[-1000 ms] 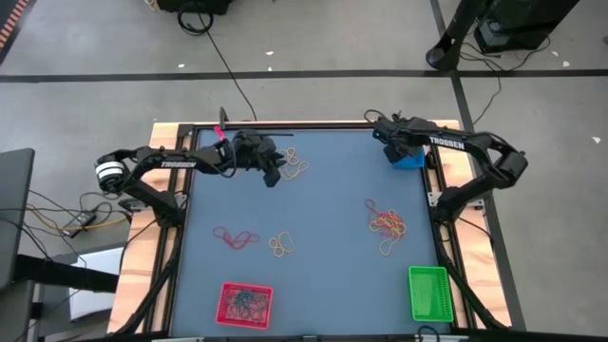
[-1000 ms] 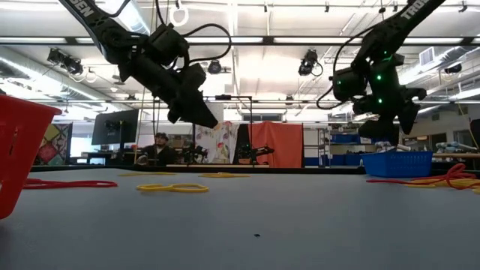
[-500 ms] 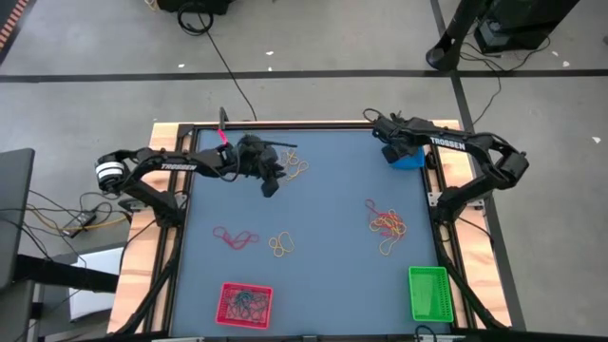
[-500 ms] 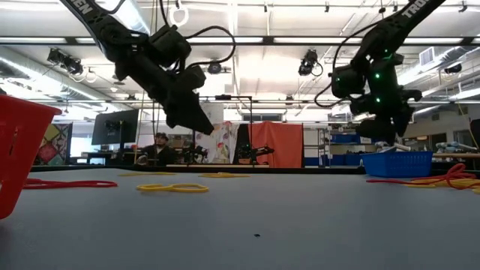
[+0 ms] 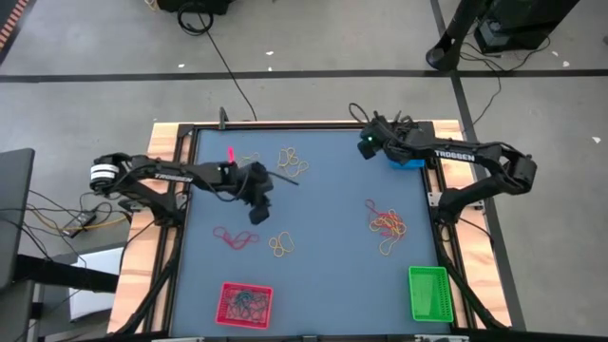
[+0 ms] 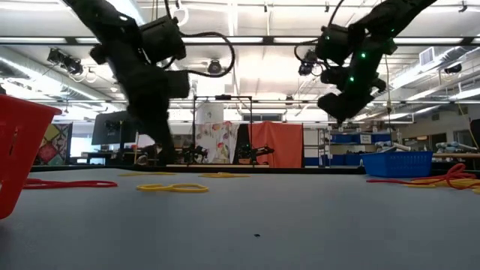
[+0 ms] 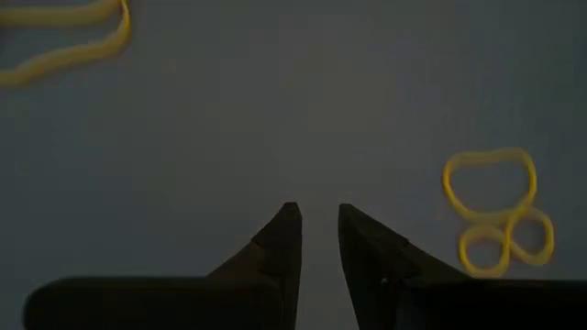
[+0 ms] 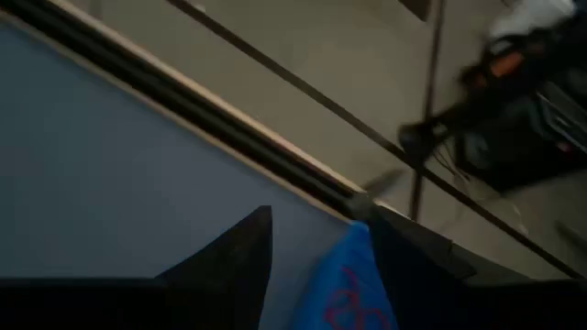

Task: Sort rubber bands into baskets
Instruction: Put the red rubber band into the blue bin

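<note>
My left gripper [image 5: 257, 215] [image 7: 317, 216] points down over bare mat, its fingers a narrow gap apart and empty. A few linked yellow rubber bands [image 7: 498, 213] [image 5: 280, 246] lie on the mat beside it, and pink-red bands [image 5: 235, 237] lie toward the left. My right gripper [image 5: 367, 142] [image 8: 321, 229] hangs open and empty, high over the far right of the table. The blue basket [image 5: 410, 161] [image 8: 347, 282] stands on the mat under that arm, partly hidden. The red basket [image 5: 245, 302] holds several bands. The green basket [image 5: 427, 293] stands at the near right.
A tangle of red and yellow bands [image 5: 387, 223] lies at the right, with one yellow band [image 5: 388, 249] nearer. More yellow bands [image 5: 292, 160] lie at the far middle. A pink tag is fixed to my left arm. The table's dark frame [image 8: 229, 137] runs close past my right gripper.
My left gripper has swung from the far yellow bands toward the near edge, come down and tipped from a slant to pointing more steeply down. My right gripper has moved from above the blue basket toward the table's left and risen a little.
</note>
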Robot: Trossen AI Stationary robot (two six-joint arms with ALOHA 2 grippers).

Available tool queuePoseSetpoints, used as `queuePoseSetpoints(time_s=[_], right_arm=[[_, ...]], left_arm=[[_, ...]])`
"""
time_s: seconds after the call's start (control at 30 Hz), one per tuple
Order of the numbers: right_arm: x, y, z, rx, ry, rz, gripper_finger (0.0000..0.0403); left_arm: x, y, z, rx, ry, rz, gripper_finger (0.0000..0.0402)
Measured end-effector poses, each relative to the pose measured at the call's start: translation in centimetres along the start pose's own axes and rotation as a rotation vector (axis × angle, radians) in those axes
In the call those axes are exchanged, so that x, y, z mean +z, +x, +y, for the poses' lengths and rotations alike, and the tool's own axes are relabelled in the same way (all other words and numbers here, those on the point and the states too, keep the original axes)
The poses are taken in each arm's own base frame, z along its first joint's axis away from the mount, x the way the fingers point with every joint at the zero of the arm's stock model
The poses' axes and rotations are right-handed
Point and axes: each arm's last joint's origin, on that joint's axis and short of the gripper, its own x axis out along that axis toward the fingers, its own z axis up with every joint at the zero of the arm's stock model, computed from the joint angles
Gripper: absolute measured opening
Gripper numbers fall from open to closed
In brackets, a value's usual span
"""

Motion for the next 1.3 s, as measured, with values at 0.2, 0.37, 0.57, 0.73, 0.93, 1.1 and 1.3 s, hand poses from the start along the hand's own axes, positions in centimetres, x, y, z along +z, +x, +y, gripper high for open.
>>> queuePoseSetpoints(time_s=[0.2,0.37,0.57,0.73,0.93,1.1,1.3], right_arm=[[-1.3,-1.5,3.3,0.121,-0.04,-0.047,0.0194],[-2.8,-4.4,6.8,0.334,-0.052,-0.158,0.0187],[-3.5,-7.2,8.8,0.465,-0.039,-0.252,0.0178],[-4.6,-8.5,9.6,0.561,-0.031,-0.209,0.0176],[-6.7,-10.8,10.5,0.65,-0.045,-0.16,0.0175],[-7.8,-12.3,11.1,0.697,-0.047,-0.164,0.0175],[-8.1,-12.8,11.2,0.719,-0.03,-0.162,0.0175]], left_arm=[[-2.5,-0.6,-1.6,0.008,-0.037,0.211,0.0078],[-4.3,-0.4,-3.8,0.037,-0.07,0.274,0.0078],[-4.8,-0.3,-5.7,0.064,-0.053,0.22,0.0078],[-5.5,0.4,-6.6,0.031,-0.037,0.139,0.0078],[-6.9,0.9,-6.9,0.019,-0.045,0.154,0.0078],[-7.7,1.1,-7.2,0.001,-0.028,0.152,0.0078],[-8.3,1.4,-6.8,0.041,-0.021,0.145,0.0078]])
